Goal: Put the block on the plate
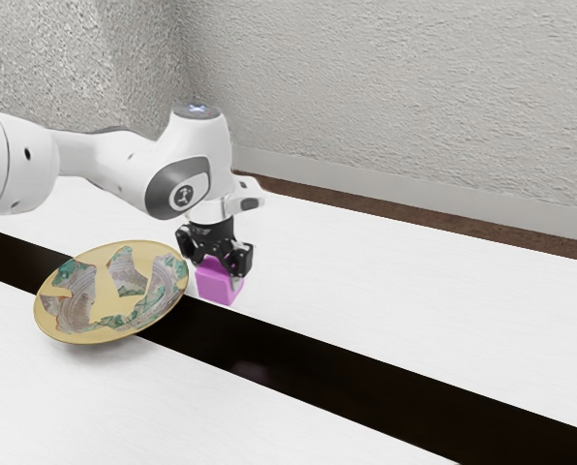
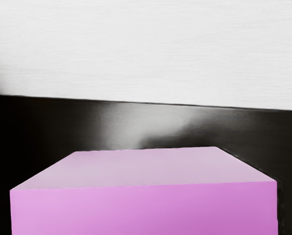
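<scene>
Rough pale walls show a plain room.

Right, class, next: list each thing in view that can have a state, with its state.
Block: off the plate, beneath the claw.
Plate: face up, bare.
Claw: pointing down, at the block.
Arm: extended over the table.

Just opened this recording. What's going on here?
A robot arm has its gripper right down at a pink-purple block. The patterned plate sits beside it, with nothing on it, so the block isn't placed yet. I can't tell whether the gripper has a firm hold on it.
</scene>
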Available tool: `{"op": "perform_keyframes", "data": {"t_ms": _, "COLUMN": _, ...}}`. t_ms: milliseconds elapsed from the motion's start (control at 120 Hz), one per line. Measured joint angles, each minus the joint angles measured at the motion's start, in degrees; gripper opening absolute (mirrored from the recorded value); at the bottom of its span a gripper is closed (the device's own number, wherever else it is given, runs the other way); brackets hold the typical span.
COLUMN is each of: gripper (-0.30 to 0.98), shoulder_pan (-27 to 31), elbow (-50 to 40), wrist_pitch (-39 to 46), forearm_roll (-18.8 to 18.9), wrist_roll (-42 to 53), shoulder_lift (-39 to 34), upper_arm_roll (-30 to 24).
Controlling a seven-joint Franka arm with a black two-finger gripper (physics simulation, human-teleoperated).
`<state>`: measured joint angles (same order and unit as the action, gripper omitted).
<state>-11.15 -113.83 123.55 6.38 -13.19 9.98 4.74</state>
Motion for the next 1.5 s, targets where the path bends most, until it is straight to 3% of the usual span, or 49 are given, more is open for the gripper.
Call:
{"op": "perform_keyframes", "data": {"t_ms": 717, "gripper": 0.41, "shoulder_pan": 15.3, "elbow": -0.1, "wrist_pitch": -3.1, "forearm_roll": 0.8, "wrist_roll": 4.5, "shoulder_lift": -1.4, "upper_arm_roll": -0.3}}
{"op": "perform_keyframes", "data": {"t_ms": 1083, "gripper": 0.41, "shoulder_pan": 31.0, "elbow": -1.4, "wrist_pitch": -3.3, "forearm_roll": 1.0, "wrist_roll": 7.7, "shoulder_lift": 0.2, "upper_arm_roll": -9.4}}
{"op": "perform_keyframes", "data": {"t_ms": 1250, "gripper": 0.41, "shoulder_pan": 45.1, "elbow": -1.3, "wrist_pitch": -3.3, "forearm_roll": 2.8, "wrist_roll": 8.8, "shoulder_lift": 3.1, "upper_arm_roll": -22.4}}
{"op": "perform_keyframes", "data": {"t_ms": 1400, "gripper": 0.41, "shoulder_pan": 48.1, "elbow": -1.0, "wrist_pitch": -3.3, "forearm_roll": 3.8, "wrist_roll": 9.6, "shoulder_lift": 4.2, "upper_arm_roll": -24.5}}
{"op": "perform_keyframes", "data": {"t_ms": 1500, "gripper": 0.50, "shoulder_pan": 48.4, "elbow": -1.0, "wrist_pitch": -3.4, "forearm_roll": 3.9, "wrist_roll": 10.2, "shoulder_lift": 4.5, "upper_arm_roll": -24.6}}
